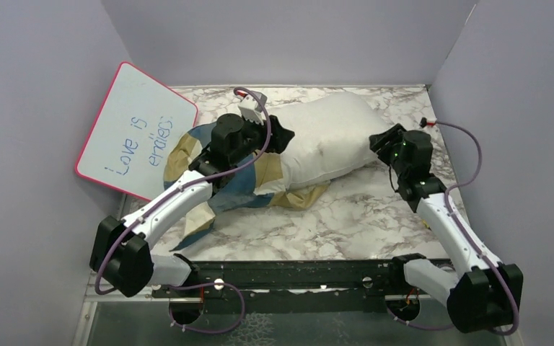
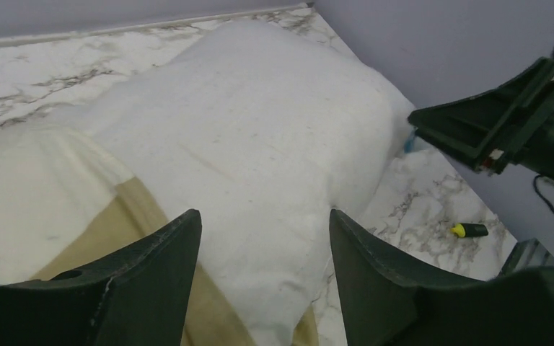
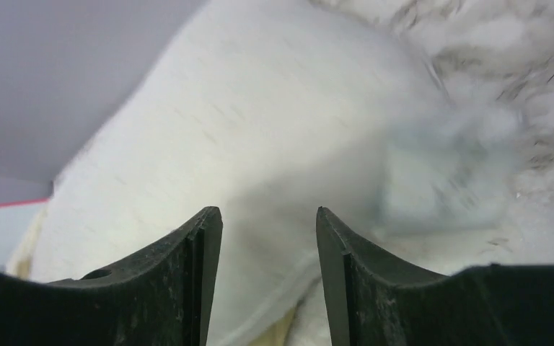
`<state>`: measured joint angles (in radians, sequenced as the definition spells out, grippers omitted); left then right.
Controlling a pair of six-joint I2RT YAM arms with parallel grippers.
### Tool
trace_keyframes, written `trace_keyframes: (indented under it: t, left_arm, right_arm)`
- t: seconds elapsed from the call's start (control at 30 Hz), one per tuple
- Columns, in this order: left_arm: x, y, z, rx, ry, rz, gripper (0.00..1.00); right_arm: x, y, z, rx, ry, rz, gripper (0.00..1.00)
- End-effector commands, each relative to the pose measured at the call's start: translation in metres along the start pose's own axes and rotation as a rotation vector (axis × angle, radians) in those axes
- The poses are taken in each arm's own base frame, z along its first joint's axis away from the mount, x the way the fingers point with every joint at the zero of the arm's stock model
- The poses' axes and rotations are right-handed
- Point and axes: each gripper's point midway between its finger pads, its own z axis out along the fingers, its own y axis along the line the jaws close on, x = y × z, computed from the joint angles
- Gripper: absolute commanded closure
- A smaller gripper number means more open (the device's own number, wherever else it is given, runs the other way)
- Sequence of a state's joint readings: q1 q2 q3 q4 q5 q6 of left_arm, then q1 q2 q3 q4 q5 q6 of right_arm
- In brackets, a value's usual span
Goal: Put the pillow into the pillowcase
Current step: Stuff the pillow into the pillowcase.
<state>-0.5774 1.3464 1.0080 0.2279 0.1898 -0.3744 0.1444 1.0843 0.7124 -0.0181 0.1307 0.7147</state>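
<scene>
Marble-patterned table (image 1: 353,223) carries the pillow (image 1: 332,137), which lies across the middle, plump and white with faint grey marks. Its left end is inside the pillowcase (image 1: 249,184), a crumpled sleeve of blue, tan and cream blocks; the larger right part is bare. The left gripper (image 2: 263,216) hangs over the pillow near the case mouth, fingers well apart, holding nothing. The right gripper (image 3: 267,213) is at the pillow's right end, also parted and empty; its own view is blurred. The left wrist view alone shows plainly a small black piece (image 2: 469,230) with a yellow tip on the table. At the left, a pink-rimmed whiteboard (image 1: 133,130) leans on the wall; it reads "Love is", the next word unclear.
</scene>
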Motion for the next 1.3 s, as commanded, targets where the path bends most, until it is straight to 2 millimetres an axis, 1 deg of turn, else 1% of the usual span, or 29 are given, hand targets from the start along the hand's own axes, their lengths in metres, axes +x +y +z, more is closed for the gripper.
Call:
trace_keyframes:
  t: [0.0, 0.03, 0.07, 0.1, 0.13, 0.2, 0.23, 0.27, 0.33, 0.37, 0.4, 0.47, 0.53, 0.6, 0.67, 0.7, 0.73, 0.77, 0.8, 0.83, 0.9, 0.93, 1.0, 1.07, 1.13, 1.2, 1.27]
  left_arm:
    - [-0.004, 0.031, -0.033, -0.223, 0.047, 0.057, 0.33]
    - [-0.001, 0.040, -0.040, -0.272, 0.065, 0.066, 0.32]
    - [0.004, 0.047, -0.047, -0.316, 0.088, 0.075, 0.32]
    - [0.011, 0.056, -0.055, -0.368, 0.111, 0.085, 0.32]
    - [0.019, 0.067, -0.064, -0.422, 0.130, 0.090, 0.33]
    - [0.038, 0.085, -0.080, -0.517, 0.157, 0.083, 0.37]
    - [0.047, 0.092, -0.087, -0.547, 0.166, 0.071, 0.39]
    - [0.053, 0.096, -0.091, -0.564, 0.158, 0.062, 0.42]
    - [0.062, 0.102, -0.094, -0.572, 0.129, 0.057, 0.47]
    - [0.065, 0.106, -0.094, -0.582, 0.109, 0.063, 0.49]
    - [0.067, 0.111, -0.093, -0.596, 0.093, 0.072, 0.51]
    - [0.065, 0.119, -0.088, -0.616, 0.046, 0.097, 0.55]
    - [0.058, 0.123, -0.079, -0.612, -0.013, 0.111, 0.59]
    - [0.055, 0.123, -0.066, -0.573, -0.050, 0.130, 0.62]
    - [0.056, 0.123, -0.048, -0.521, -0.055, 0.142, 0.65]
    - [0.059, 0.123, -0.036, -0.497, -0.041, 0.153, 0.66]
    - [0.054, 0.120, -0.027, -0.468, -0.045, 0.173, 0.67]
    - [0.059, 0.122, -0.015, -0.450, -0.025, 0.193, 0.68]
    - [0.058, 0.122, -0.007, -0.433, -0.023, 0.214, 0.69]
    - [0.056, 0.122, 0.002, -0.417, -0.026, 0.236, 0.69]
    - [0.048, 0.123, 0.016, -0.384, -0.045, 0.273, 0.69]
    - [0.043, 0.123, 0.023, -0.364, -0.054, 0.283, 0.66]
    - [0.033, 0.124, 0.033, -0.337, -0.067, 0.296, 0.65]
    - [0.023, 0.121, 0.039, -0.317, -0.080, 0.319, 0.65]
    - [0.011, 0.114, 0.038, -0.302, -0.101, 0.321, 0.65]
    - [-0.003, 0.101, 0.030, -0.275, -0.135, 0.290, 0.63]
    - [-0.012, 0.094, 0.019, -0.278, -0.165, 0.225, 0.60]
  right_arm:
    - [-0.066, 0.007, -0.033, 0.061, -0.204, -0.007, 0.45]
    - [-0.073, 0.015, -0.040, 0.030, -0.217, -0.028, 0.45]
    - [-0.079, 0.028, -0.046, -0.024, -0.228, -0.039, 0.45]
    - [-0.084, 0.041, -0.052, -0.085, -0.232, -0.084, 0.45]
    - [-0.086, 0.058, -0.058, -0.169, -0.220, -0.132, 0.45]
    - [-0.080, 0.095, -0.072, -0.370, -0.174, -0.242, 0.45]
    - [-0.074, 0.109, -0.078, -0.454, -0.138, -0.267, 0.45]
    - [-0.070, 0.125, -0.085, -0.544, -0.111, -0.275, 0.45]
    - [-0.059, 0.142, -0.090, -0.657, -0.052, -0.284, 0.46]
    - [-0.052, 0.148, -0.090, -0.699, -0.014, -0.286, 0.47]
    - [-0.043, 0.150, -0.085, -0.723, 0.034, -0.286, 0.49]
    - [-0.029, 0.153, -0.078, -0.759, 0.113, -0.287, 0.52]
    - [-0.014, 0.151, -0.068, -0.767, 0.195, -0.291, 0.54]
    - [-0.001, 0.150, -0.062, -0.772, 0.268, -0.306, 0.55]
    - [0.012, 0.147, -0.056, -0.764, 0.335, -0.320, 0.55]
    - [0.017, 0.145, -0.052, -0.751, 0.361, -0.333, 0.55]
    - [0.021, 0.143, -0.048, -0.733, 0.381, -0.342, 0.55]
    - [0.024, 0.140, -0.043, -0.712, 0.398, -0.348, 0.56]
    - [0.025, 0.138, -0.038, -0.695, 0.411, -0.352, 0.57]
    - [0.028, 0.137, -0.035, -0.684, 0.432, -0.354, 0.58]
    - [0.029, 0.141, -0.033, -0.692, 0.464, -0.361, 0.59]
    - [0.033, 0.141, -0.032, -0.691, 0.486, -0.362, 0.60]
    - [0.042, 0.146, -0.032, -0.698, 0.514, -0.365, 0.60]
    - [0.054, 0.154, -0.034, -0.721, 0.532, -0.377, 0.61]
    - [0.065, 0.163, -0.037, -0.741, 0.551, -0.390, 0.62]
    - [0.068, 0.169, -0.035, -0.746, 0.546, -0.381, 0.64]
    - [0.067, 0.176, -0.033, -0.777, 0.524, -0.364, 0.66]
